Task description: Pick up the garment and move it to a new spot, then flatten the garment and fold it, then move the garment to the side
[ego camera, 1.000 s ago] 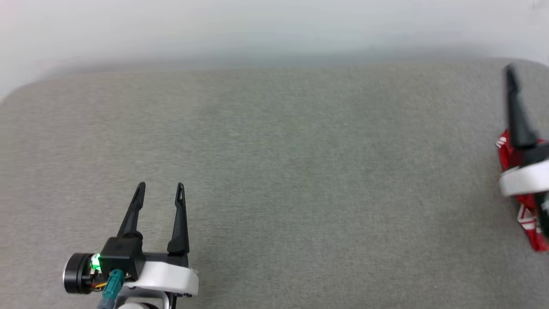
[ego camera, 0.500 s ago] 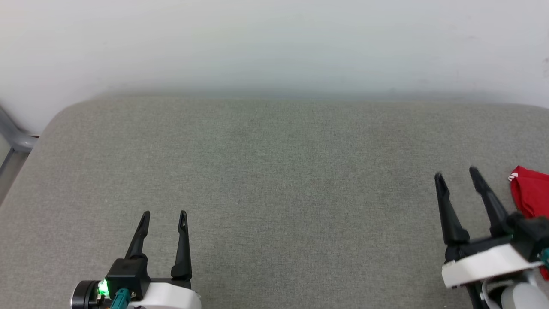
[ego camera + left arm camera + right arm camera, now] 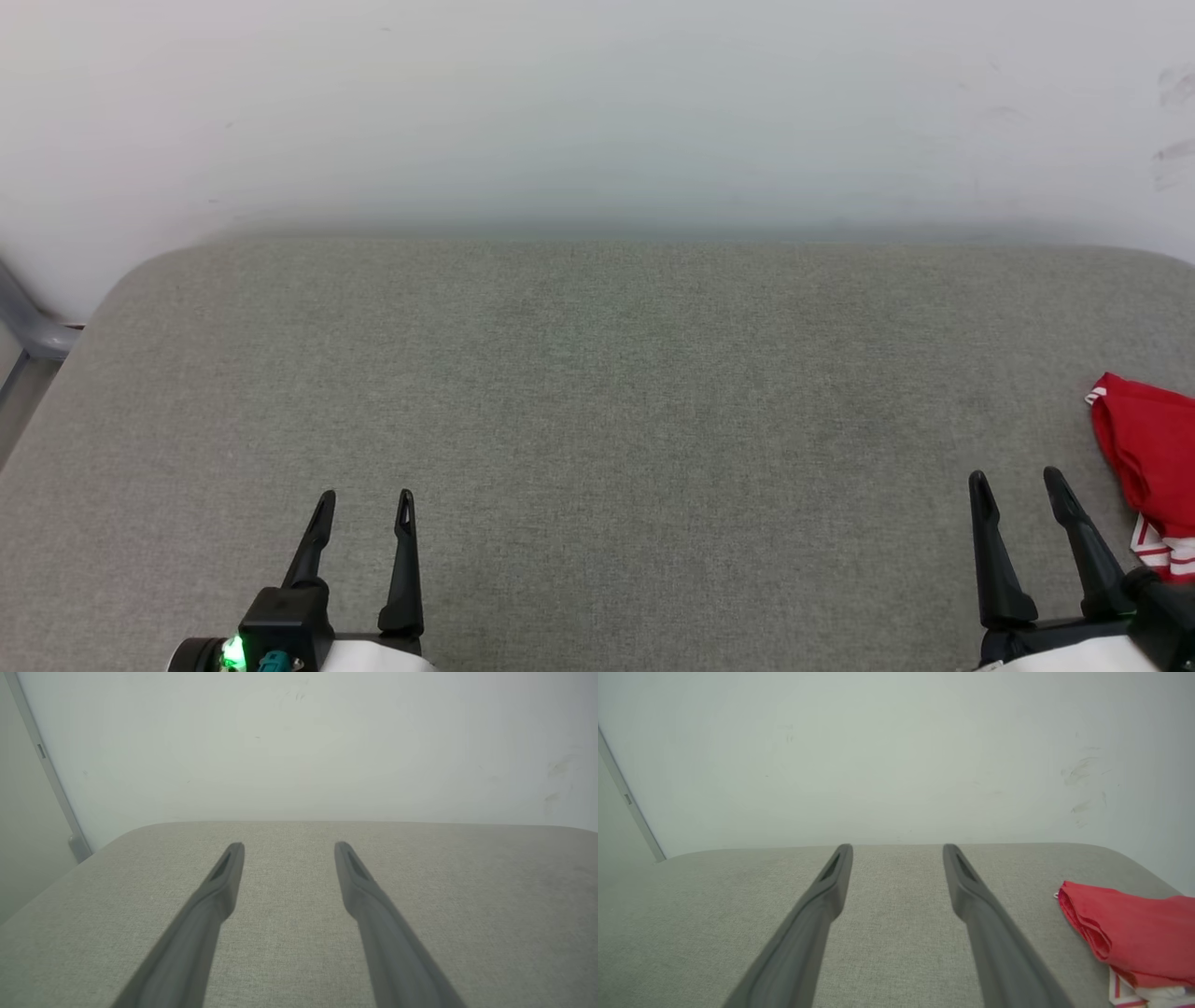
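The folded red jersey [image 3: 1144, 439] lies at the counter's [image 3: 597, 392] right edge, just right of the right claw [image 3: 1016, 476], its visible edge running front to back. Both claws gape empty, and the left claw [image 3: 365, 495] is well apart from it.

Broad bare stretch of grey fabric-covered desk [image 3: 597, 392] between the left hand [image 3: 364, 501] and right hand [image 3: 1018, 478], red jersey garment with striped trim [image 3: 1144, 448] just beside the right hand at the right edge, white wall [image 3: 597, 112] closing the far side
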